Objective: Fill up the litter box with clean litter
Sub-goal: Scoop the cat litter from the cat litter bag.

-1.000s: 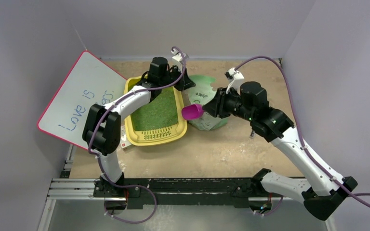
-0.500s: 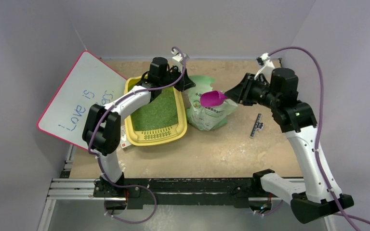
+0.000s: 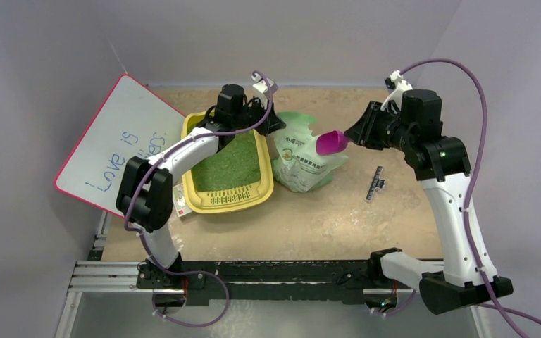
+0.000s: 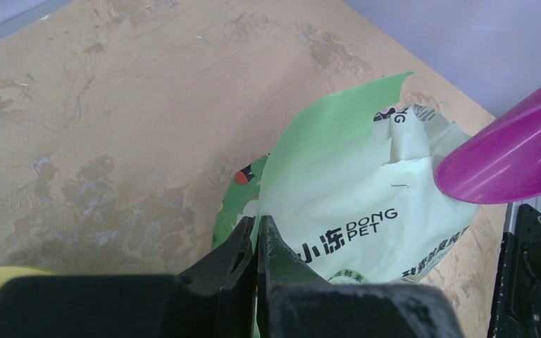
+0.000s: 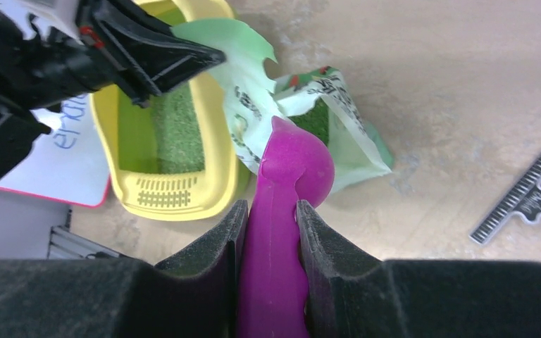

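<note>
The yellow litter box [image 3: 189, 163] lies left of centre with a bed of green clean litter [image 3: 229, 165] in it; the right wrist view shows its grate end [image 5: 172, 201]. To its right stands the pale green litter bag [image 3: 303, 165]. My left gripper [image 3: 273, 121] is shut on the bag's upper edge [image 4: 352, 190], jaws pinched flat on the film. My right gripper [image 3: 356, 135] is shut on the handle of a purple scoop [image 3: 331, 142], held in the air above the bag's right side. The scoop's bowl [image 5: 292, 165] faces away, so its contents are hidden.
A white board with a pink edge [image 3: 113, 144] leans against the left wall beside the tray. A small black ruler-like piece [image 3: 375, 184] lies on the table right of the bag. A small white box [image 3: 182, 204] sits by the tray's near left corner.
My right arm has risen and swung right and back, carrying the scoop from beside the tray to above the bag's right side. The ruler piece is now uncovered. The left arm has not moved.
</note>
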Motion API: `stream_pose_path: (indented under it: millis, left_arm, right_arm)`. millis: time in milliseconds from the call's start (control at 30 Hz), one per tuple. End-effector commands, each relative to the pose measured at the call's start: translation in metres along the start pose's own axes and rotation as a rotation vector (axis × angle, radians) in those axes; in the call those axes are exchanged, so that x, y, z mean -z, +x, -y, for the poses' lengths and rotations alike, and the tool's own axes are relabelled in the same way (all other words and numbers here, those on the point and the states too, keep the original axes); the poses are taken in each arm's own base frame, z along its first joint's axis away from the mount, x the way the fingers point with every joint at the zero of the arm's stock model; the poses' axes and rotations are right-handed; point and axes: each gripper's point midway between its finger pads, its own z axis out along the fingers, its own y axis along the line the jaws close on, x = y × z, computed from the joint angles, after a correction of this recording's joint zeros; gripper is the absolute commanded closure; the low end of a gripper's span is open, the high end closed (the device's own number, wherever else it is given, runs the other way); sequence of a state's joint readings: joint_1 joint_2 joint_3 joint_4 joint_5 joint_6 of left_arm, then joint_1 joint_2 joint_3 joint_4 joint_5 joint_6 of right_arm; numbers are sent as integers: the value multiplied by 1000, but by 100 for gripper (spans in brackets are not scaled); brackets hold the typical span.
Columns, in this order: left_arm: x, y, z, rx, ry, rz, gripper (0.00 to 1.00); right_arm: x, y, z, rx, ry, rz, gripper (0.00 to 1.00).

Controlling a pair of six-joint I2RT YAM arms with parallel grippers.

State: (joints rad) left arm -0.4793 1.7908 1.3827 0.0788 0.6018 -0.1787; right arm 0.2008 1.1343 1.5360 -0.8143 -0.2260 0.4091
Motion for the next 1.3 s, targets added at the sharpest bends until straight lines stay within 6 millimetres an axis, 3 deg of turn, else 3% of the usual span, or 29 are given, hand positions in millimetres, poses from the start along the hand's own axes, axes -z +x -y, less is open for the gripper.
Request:
stream_pose_path:
  millis: [0, 100, 333, 467, 833, 1000, 1267]
  left_arm:
    - [10, -27, 22, -78, 49, 50, 100]
    - [12, -28, 24, -82, 54, 53, 100]
    - [11, -25, 25, -80, 63, 44, 100]
    - [12, -25, 26, -79, 66, 41, 100]
    - [10, -24, 28, -76, 72, 41, 100]
    - [8, -25, 31, -77, 83, 46, 100]
    - [5, -15, 28, -66, 76, 25, 100]
  right_arm:
    - [17, -6, 15, 41, 96, 41, 100]
    - [21, -7, 28, 51, 168, 53, 100]
    - [37, -24, 27, 62, 190, 132, 100]
    - [30, -22, 26, 66, 175, 117, 100]
    - [-39, 31, 9, 15, -44, -126, 100]
    - [-83, 55, 10, -21, -127, -220, 100]
    - [-133, 88, 36, -23, -27, -323, 100]
